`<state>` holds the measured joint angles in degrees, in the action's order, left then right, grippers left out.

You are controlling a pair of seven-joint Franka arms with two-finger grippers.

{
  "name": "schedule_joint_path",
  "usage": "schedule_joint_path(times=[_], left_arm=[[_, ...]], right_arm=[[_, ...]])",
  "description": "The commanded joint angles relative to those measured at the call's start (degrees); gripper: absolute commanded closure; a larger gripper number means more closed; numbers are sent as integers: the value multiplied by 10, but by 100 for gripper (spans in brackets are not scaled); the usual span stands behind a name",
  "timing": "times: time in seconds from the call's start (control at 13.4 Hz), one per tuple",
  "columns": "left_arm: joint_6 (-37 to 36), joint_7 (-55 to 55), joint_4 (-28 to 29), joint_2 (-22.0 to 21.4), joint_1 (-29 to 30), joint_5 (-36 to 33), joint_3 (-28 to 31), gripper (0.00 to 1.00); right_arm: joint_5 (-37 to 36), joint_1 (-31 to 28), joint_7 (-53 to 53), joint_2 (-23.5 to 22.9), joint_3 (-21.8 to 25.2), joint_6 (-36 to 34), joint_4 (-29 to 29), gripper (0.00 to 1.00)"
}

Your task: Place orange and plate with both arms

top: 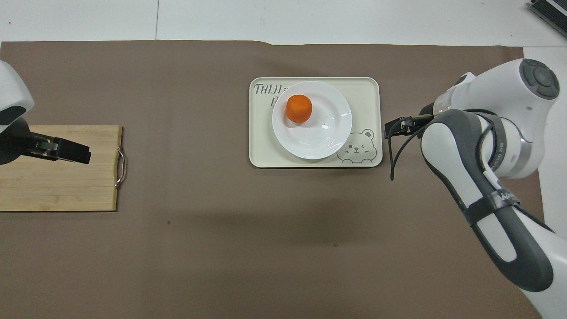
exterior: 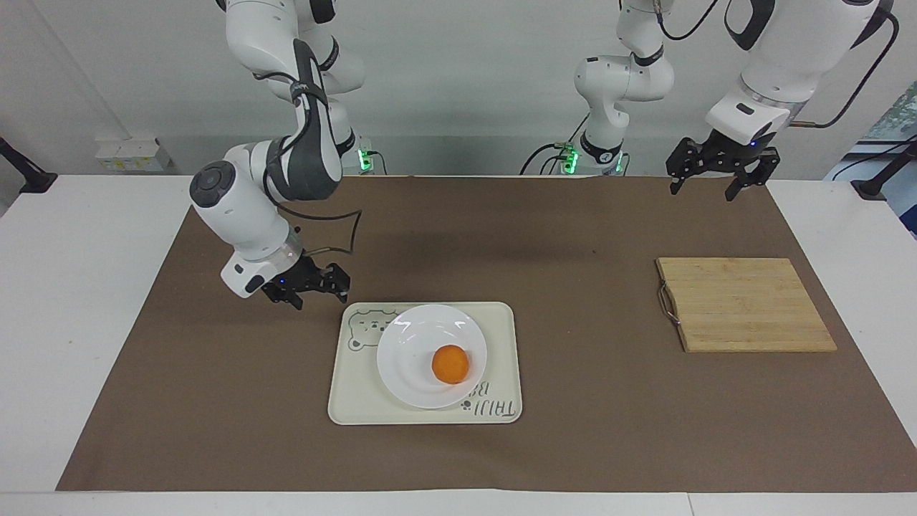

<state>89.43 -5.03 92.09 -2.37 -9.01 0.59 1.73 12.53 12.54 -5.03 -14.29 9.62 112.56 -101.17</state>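
The orange [exterior: 450,363] lies on the white plate [exterior: 408,351], which rests on the cream bear tray [exterior: 358,390]. They also show in the overhead view: orange [top: 298,108], plate [top: 321,130], tray [top: 261,148]. My right gripper [exterior: 319,292] is open and empty, raised a little above the brown mat just off the tray's bear corner, clear of the plate; it also shows in the overhead view [top: 390,130]. My left gripper [exterior: 706,188] is open and empty, held high at the left arm's end; in the overhead view [top: 82,155] it is over the cutting board.
A bamboo cutting board [exterior: 745,304] with a metal handle lies on the brown mat toward the left arm's end; it also shows in the overhead view [top: 57,186]. The right arm's cable hangs beside its gripper.
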Motion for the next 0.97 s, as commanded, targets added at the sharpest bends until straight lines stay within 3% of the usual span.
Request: schedule_joint_path(times=[0.0,0.15,0.52,0.89], left_arm=[[-1,3,5,-9,6,-5,-3,0],[-1,3,5,-9,5,-5,-3,0],[-1,3,5,-9,5,-5,-3,0],[-1,3,5,-8,6,-5,-3,0]], right_arm=[[-49,-22,11,48,-5,-55,-16,0],[-72,-44,0,65,-5,-91,-22,0],[-76,-92,-50,100,-5,-96,-67,0],[-116,-118,-56,147,-5,-133,-43,0]])
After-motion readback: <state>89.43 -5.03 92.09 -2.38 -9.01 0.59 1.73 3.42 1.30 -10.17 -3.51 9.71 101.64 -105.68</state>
